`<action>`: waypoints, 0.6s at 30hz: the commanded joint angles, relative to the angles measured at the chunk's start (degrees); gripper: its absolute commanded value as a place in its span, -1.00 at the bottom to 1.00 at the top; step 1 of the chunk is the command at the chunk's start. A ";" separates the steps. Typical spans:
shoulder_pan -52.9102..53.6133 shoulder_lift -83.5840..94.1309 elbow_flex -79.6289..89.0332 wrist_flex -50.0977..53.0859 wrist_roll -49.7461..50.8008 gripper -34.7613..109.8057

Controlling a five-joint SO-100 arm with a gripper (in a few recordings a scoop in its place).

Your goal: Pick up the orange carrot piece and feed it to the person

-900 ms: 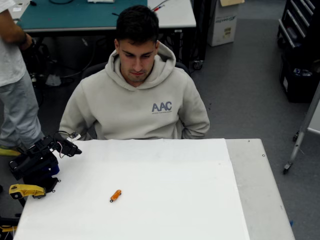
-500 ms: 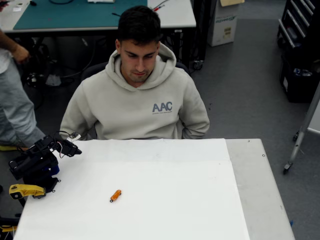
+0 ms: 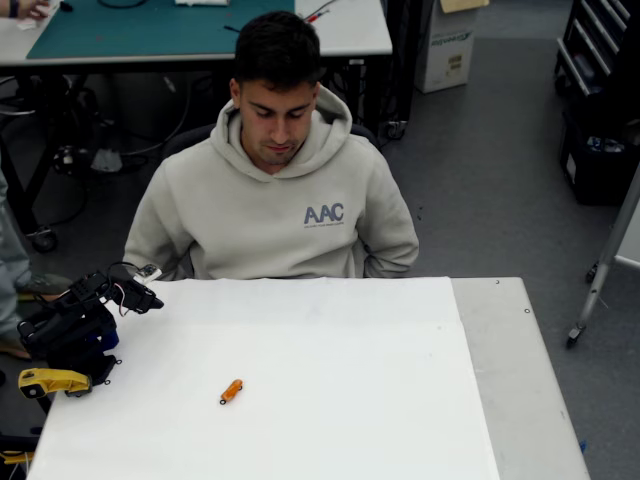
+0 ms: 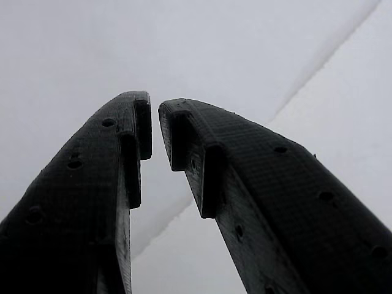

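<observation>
The orange carrot piece (image 3: 231,391) lies on the white table (image 3: 330,400), left of the middle and near the front. The person (image 3: 275,190) in a beige hoodie sits behind the table's far edge, looking down. My black arm is folded at the table's left edge, with the gripper (image 3: 148,298) at the far left corner, well away from the carrot. In the wrist view the gripper (image 4: 154,125) has its two black fingers nearly together, tips a narrow gap apart, nothing between them, white table surface behind.
A yellow clamp (image 3: 52,381) holds the arm's base at the left edge. A bystander's leg (image 3: 8,275) shows at the far left. A green-topped desk (image 3: 150,28) stands behind the person. A grey strip of table (image 3: 520,380) runs along the right.
The bystander at the left has walked further out of the picture. The arm, the carrot piece and the seated person have not moved.
</observation>
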 commanded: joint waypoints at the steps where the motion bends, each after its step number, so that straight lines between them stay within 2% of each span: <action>1: 0.62 0.79 -3.69 0.53 -0.44 -0.55; 18: 0.62 1.14 -3.60 0.53 -0.44 -0.55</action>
